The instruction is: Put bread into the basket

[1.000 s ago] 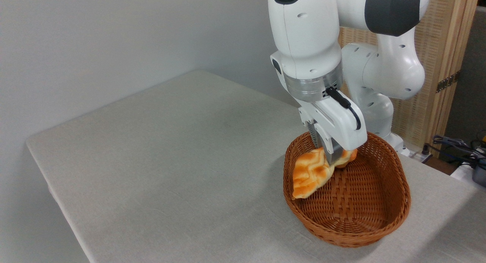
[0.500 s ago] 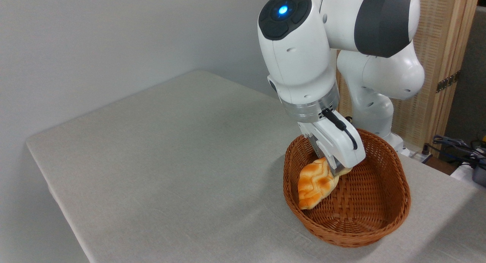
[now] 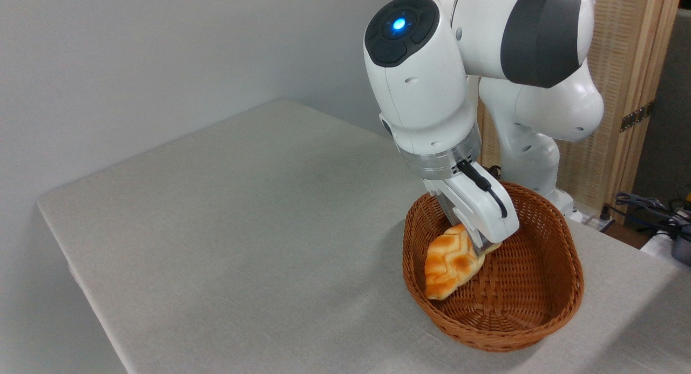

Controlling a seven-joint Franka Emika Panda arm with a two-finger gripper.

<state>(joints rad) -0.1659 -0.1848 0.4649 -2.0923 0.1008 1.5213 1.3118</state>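
Down inside the wicker basket (image 3: 518,304), the tool (image 3: 482,246) is opening to release the upper end of the braided bread loaf (image 3: 451,262). Its fingers are mostly hidden behind the white tool body, but the loaf's far tip pokes out past them on the right, and the grip is opening to let go of the bread. The loaf is tilted, its lower pointed end resting against the basket's left inner wall near the floor, its upper end raised toward the tool. Its golden crust shows orange-brown plait ridges facing the camera.

The basket sits near the right front part of the grey cloth-covered worktop (image 3: 227,217), its long axis running from front right toward the back. The white Franka arm (image 3: 426,93) leans over the basket's back left rim, a blue light glowing on its dark round cap. Behind the arm stands a pale wooden screen (image 3: 631,82), and some cables (image 3: 648,204) lie at the far right edge.
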